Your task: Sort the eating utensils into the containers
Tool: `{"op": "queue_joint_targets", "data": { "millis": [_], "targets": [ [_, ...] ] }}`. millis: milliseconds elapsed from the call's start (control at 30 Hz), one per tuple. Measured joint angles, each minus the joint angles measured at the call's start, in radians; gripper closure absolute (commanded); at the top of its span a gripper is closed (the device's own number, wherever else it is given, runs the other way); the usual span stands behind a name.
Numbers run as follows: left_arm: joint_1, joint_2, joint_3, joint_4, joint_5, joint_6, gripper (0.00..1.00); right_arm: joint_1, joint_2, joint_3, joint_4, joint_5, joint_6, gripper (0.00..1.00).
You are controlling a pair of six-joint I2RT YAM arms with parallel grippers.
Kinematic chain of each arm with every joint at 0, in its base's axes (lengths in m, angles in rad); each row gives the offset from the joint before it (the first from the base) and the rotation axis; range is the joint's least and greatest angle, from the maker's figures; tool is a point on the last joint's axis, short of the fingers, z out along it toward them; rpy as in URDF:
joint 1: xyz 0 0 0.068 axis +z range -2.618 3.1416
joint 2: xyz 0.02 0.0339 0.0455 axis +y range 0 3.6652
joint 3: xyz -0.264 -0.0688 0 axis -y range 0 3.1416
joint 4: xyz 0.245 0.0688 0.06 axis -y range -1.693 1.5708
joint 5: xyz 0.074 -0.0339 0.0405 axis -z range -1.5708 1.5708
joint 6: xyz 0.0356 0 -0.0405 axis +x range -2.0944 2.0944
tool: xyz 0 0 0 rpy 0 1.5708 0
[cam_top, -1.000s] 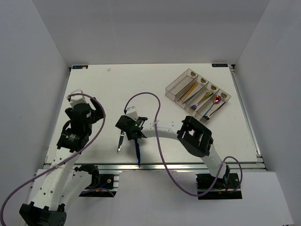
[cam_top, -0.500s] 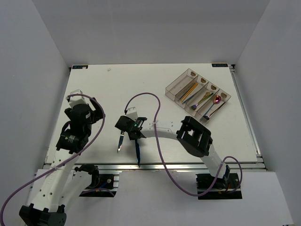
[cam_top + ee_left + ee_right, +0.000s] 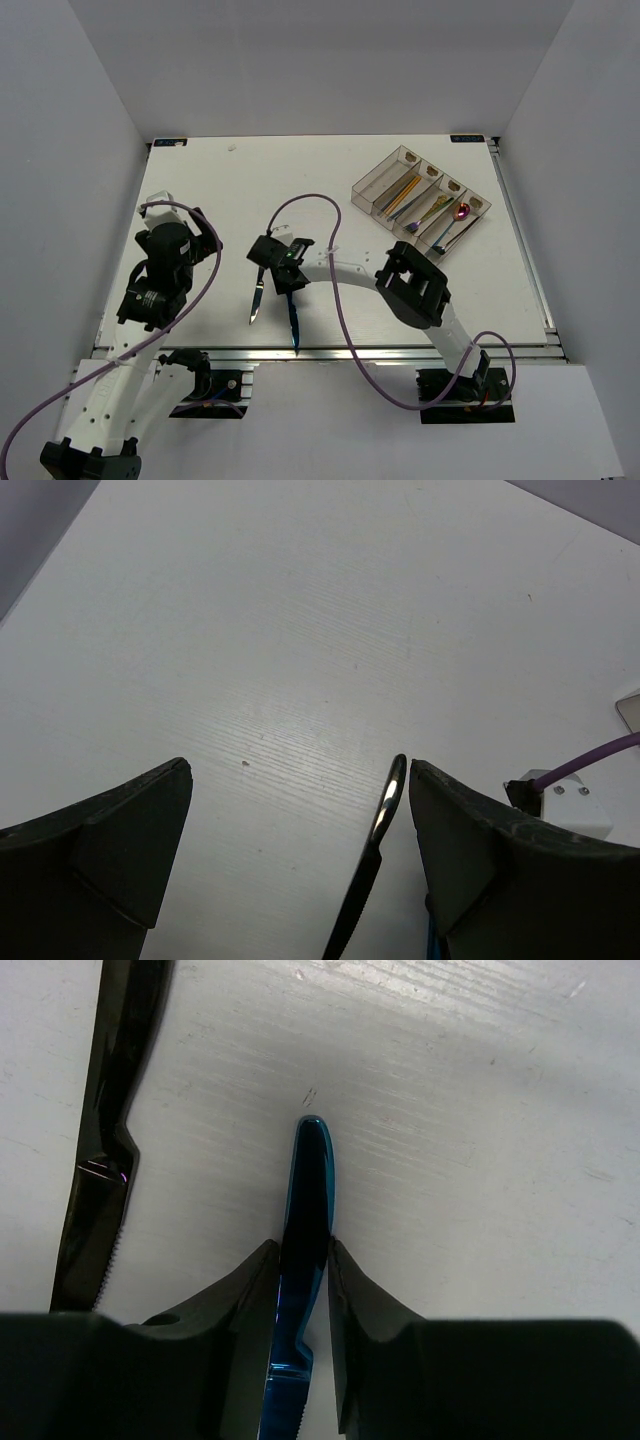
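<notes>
overhead view of a white worktop (image 3: 330, 170) with two robot arms bolted at its near edge. at the left, the left arm (image 3: 160, 262) hangs over the worktop's left side. its wrist view shows the left fingers (image 3: 110, 840) spread wide and released, with nothing held between them. to their right a black knife (image 3: 257, 298) lies flat on the worktop, and in that wrist view its handle tip sits just beside the inner face of one finger. a blue knife (image 3: 292, 322) lies just right of the black one, near it but apart, close to the worktop's near edge. the right arm (image 3: 410, 290) reaches leftward across the worktop to it. the right fingers (image 3: 365, 1300) are closing on the blue knife's shiny handle, one on each side, with the rounded handle end showing past the fingertips. far to the right, well apart from both knives, a clear smoky-grey tray (image 3: 378, 187) sits at an angle, with four long narrow compartments. slim gold pieces (image 3: 403, 195) lie in its second compartment and a purple spoon (image 3: 461, 211) in the rightmost one. the other pieces inside are too small to name.
</notes>
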Motion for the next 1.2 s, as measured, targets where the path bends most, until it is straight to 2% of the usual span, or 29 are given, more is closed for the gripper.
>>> {"op": "queue_joint_targets", "data": {
  "millis": [267, 300, 433, 467, 867, 1200],
  "targets": [
    [0.0, -0.019, 0.0, 0.0, 0.0, 0.0, 0.02, -0.015, 0.046, 0.087, -0.103, -0.015, -0.001, 0.69],
    [0.0, -0.022, 0.0, 0.0, 0.0, 0.0, 0.02, -0.016, 0.048, 0.089, -0.105, -0.019, -0.003, 0.72],
    [0.0, -0.028, 0.0, 0.0, 0.0, 0.0, 0.02, -0.029, 0.047, 0.079, -0.098, -0.056, -0.018, 0.97],
    [0.0, -0.03, 0.0, 0.0, 0.0, 0.0, 0.02, -0.031, 0.046, 0.077, -0.098, -0.063, -0.023, 1.0],
    [0.0, -0.04, 0.0, 0.0, 0.001, 0.0, 0.02, -0.037, 0.014, 0.048, -0.077, -0.058, -0.026, 1.0],
    [0.0, -0.039, 0.0, 0.0, 0.001, 0.0, 0.02, -0.042, 0.0, 0.035, -0.137, 0.006, -0.035, 1.0]
  ]
}}
